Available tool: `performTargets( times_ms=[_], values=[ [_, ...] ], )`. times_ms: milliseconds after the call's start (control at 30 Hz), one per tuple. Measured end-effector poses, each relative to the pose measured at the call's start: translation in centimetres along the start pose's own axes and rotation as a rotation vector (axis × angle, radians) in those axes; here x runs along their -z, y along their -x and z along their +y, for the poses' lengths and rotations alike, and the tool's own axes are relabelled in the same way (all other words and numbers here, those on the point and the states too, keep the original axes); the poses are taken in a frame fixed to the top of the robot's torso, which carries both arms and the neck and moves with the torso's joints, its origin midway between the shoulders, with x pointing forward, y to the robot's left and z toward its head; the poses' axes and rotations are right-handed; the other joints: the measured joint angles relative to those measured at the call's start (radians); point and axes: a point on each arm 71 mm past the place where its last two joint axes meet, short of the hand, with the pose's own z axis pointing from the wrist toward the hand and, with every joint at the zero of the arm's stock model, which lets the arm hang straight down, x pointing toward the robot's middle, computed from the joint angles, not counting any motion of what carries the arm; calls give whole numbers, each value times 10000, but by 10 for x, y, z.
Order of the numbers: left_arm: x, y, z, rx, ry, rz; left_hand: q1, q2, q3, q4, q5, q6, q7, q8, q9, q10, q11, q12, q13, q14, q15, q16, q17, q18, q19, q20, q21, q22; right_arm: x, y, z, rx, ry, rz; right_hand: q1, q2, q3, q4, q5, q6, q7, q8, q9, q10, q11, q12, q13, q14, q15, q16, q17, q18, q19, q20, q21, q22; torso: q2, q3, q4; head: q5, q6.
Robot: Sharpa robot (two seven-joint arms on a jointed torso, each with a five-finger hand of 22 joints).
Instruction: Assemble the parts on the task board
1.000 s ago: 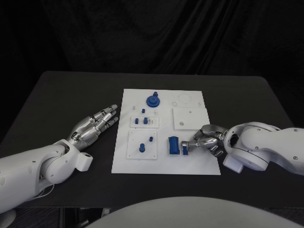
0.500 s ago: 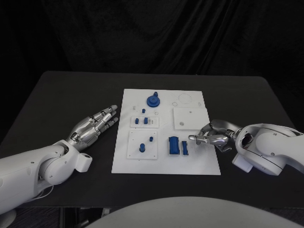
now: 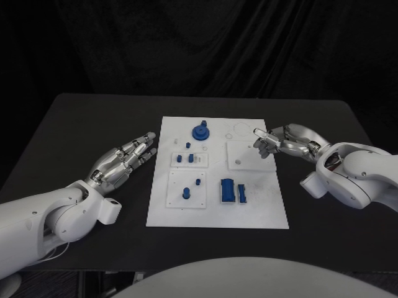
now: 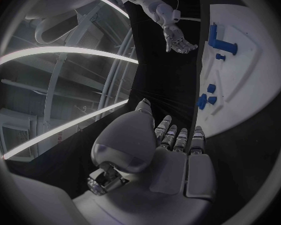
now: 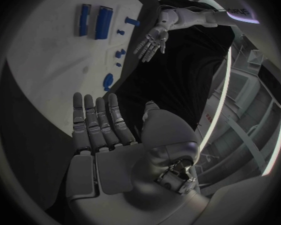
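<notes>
The task board (image 3: 218, 214) was found at the table's (image 3: 64, 124) centre, with blue parts (image 3: 230, 190) seated on it. The left hand (image 3: 125, 162) was observed beside the board's left edge, fingers extended, holding nothing. The right hand (image 3: 284, 142) was observed over the board's right edge, fingers spread, holding nothing.
</notes>
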Motion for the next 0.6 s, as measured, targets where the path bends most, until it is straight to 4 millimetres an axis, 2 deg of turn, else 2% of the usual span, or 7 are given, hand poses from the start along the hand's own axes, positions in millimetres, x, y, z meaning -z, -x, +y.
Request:
performTargets(
  times_ms=[67, 167, 233, 367, 533, 567, 600],
  values=[
    [-3, -1, -8, -68, -143, 36, -84, 83, -25, 25, -174, -332, -266, -136, -53, 38, -33, 0, 0, 0, 0, 0, 0, 0, -1, -71, 0, 0, -5, 1, 2, -604, 439, -16, 103, 103, -392, -5, -133, -224, -40, -382, -584, -440, 424, -917, -1179, -552, 373, -614, -705, -3, -271, 268, -622, -796, -44, 6, -18, 11, 0],
    [-6, 0, -16, -203, -299, 19, -385, 111, -85, 51, -494, -686, -938, -189, -90, 13, -9, 0, 0, 0, 0, 0, 1, -1, -1, -71, 0, -1, -10, 2, 4, -1426, 1047, 26, 163, 305, -931, -7, -473, -873, -273, -1205, -1529, -1439, 575, -2020, -2723, -1837, 570, -1809, -1779, -226, -1699, 361, -864, -2622, -130, 22, -56, 62, 0],
    [-9, 0, -19, -260, -364, 2, -430, 109, -97, 39, -593, -776, -1193, -189, -98, -18, 21, 0, 0, 0, 0, 0, 1, -1, -1, -71, 0, -1, -12, 2, 5, -1860, 1369, 68, 149, 361, -1363, 6, -717, -2222, -951, -2245, -2763, -2844, 315, -3336, -4340, -3503, 408, -3506, -2730, -321, -4192, 403, -1021, -5318, -227, 42, -110, 160, 0],
    [-18, -2, -21, -248, -468, 6, -455, 85, -97, 39, -677, -884, -1392, -189, -103, -18, 21, 0, 0, 0, 0, 0, 2, -1, 0, -71, 0, -4, -13, 2, 2, -2683, 1937, 168, 511, 462, -1774, -17, -776, -3715, -1802, -3249, -4160, -3907, -327, -4404, -5922, -4677, 66, -4878, -3383, -314, -5884, 464, -1214, -7710, -419, 71, -205, 299, 0],
    [-24, 1, -21, -195, -490, -135, -495, 124, -96, 39, -677, -917, -1426, -189, -114, -19, 20, 0, -1, 0, 0, 0, 4, -1, 0, -70, 0, -13, -14, 1, 0, -3249, 2348, 300, 827, 484, -1782, -24, -649, -3953, -2011, -3421, -4536, -4048, -468, -4536, -6346, -4884, 68, -5107, -3446, -309, -6051, 466, -1218, -8082, -602, 108, -320, 510, 0],
    [-24, 1, -20, -184, -487, -163, -516, 116, -96, 39, -677, -919, -1424, -189, -114, -19, 20, -9, -3, 0, 1, 0, 4, -1, 0, -70, 0, -13, -14, 1, -1, -3316, 2384, 318, 512, 475, -1577, -189, -705, -4171, -1944, -3593, -4787, -4136, -587, -4717, -6451, -4974, -62, -5190, -3503, -479, -6148, 283, -1258, -8319, -625, 116, -344, 544, 0],
    [-24, 2, -20, -186, -480, -167, -898, 59, -36, -22, -756, -960, -1339, -239, -133, -44, -5, -81, -13, -3, -9, 0, 5, -1, -3, -73, 0, -13, -14, 1, -1, -3320, 2375, 316, -1201, 164, -975, -684, -883, -4578, -1875, -3940, -5212, -4305, -890, -5123, -6859, -5126, -417, -5367, -3606, -923, -6390, -200, -1342, -8779, -633, 120, -352, 550, 0]
  ],
)
